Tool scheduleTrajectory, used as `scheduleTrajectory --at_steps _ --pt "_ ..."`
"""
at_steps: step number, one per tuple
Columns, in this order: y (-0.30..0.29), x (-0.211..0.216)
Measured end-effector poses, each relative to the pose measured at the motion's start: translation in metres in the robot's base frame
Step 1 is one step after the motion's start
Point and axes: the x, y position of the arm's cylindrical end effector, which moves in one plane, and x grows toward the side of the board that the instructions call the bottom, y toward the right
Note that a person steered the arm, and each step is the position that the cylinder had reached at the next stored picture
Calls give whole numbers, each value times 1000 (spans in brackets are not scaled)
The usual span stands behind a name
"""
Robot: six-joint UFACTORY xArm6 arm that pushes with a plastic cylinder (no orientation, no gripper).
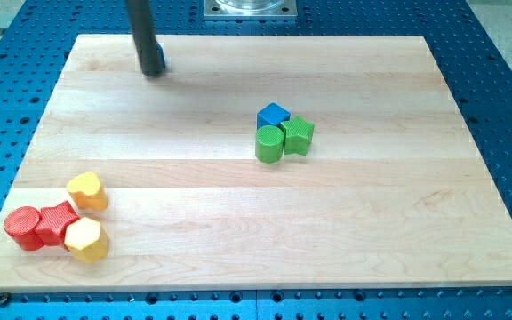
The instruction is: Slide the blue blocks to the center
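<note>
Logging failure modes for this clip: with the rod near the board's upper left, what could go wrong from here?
1. Only a sliver of one blue block shows beside my tip; pushed off-centre, it might slip sideways.
2. The blue cube touches the green cylinder and green star; driving another block in could scatter that cluster.

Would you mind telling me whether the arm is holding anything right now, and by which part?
Nothing is held: my tip only pushes. A sliver of blue shows at its right edge.
</note>
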Motion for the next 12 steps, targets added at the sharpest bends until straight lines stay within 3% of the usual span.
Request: scheduleTrajectory --at_steps 1,2,5,6,9,12 --pt "-33 -15" --pt "-28 -35" --pt "130 -25" --pt "123 -19" --pt "117 73" --pt "105 92"
